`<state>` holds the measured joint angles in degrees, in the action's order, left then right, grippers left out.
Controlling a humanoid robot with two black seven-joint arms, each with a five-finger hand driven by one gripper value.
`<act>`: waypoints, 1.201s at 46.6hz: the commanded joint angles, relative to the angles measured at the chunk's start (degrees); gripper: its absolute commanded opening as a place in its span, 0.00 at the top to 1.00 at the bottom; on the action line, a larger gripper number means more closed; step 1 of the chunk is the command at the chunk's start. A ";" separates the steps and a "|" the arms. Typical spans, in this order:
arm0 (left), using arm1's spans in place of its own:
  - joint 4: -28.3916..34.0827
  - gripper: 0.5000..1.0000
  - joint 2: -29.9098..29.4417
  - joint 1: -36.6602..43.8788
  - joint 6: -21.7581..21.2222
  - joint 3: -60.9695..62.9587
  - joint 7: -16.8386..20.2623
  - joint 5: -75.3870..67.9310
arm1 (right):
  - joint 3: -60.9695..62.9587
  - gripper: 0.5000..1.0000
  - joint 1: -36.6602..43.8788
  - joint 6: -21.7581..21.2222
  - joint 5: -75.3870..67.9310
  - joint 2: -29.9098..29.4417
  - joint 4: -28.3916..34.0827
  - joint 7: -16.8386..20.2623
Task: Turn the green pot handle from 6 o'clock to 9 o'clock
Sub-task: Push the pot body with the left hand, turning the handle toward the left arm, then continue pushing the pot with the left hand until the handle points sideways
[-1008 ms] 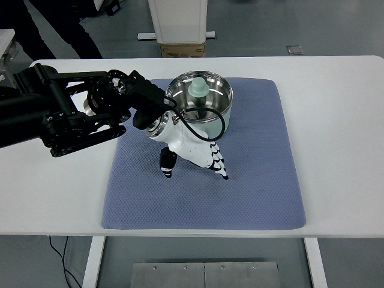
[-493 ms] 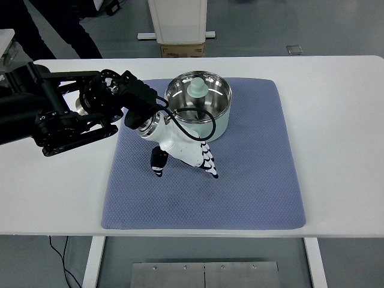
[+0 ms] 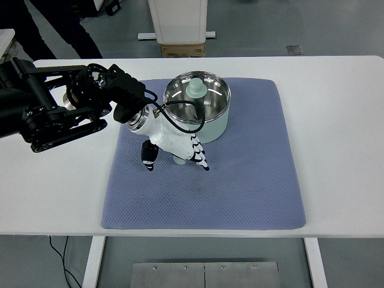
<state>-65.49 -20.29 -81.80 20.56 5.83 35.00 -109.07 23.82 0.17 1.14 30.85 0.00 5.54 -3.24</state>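
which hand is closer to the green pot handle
Left. The left hand lies over the pot handle at the green pot's near side, seemingly gripping it; the right hand is out of view.

Pot [image 3: 201, 111] sits at the mat's [image 3: 252, 180] far middle, on the worktop [image 3: 342, 138]; left hand [image 3: 171, 144] just before it.

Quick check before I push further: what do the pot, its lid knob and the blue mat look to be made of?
The pot looks like metal: pale green coated outside, with a bright mirror-like steel rim and inside. Its lid knob is matte pale green, likely plastic or silicone; I cannot tell which. The blue mat seems soft fabric or foam, judging by its dimpled weave texture and rounded corners. The left robot hand covers the handle.
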 commanded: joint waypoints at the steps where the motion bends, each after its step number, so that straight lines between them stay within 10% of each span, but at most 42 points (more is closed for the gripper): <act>1: 0.01 0.00 -0.45 -0.12 0.00 0.76 0.00 0.00 | 0.00 0.00 0.00 0.00 0.00 0.00 0.00 -0.01; 56: 0.18 0.00 -5.99 -1.79 0.00 4.36 0.00 -0.79 | 0.00 0.00 0.00 0.00 0.00 0.00 0.00 -0.01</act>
<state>-65.34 -25.86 -83.59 20.57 9.90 35.00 -109.75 23.82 0.18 1.14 30.85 0.00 5.54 -3.26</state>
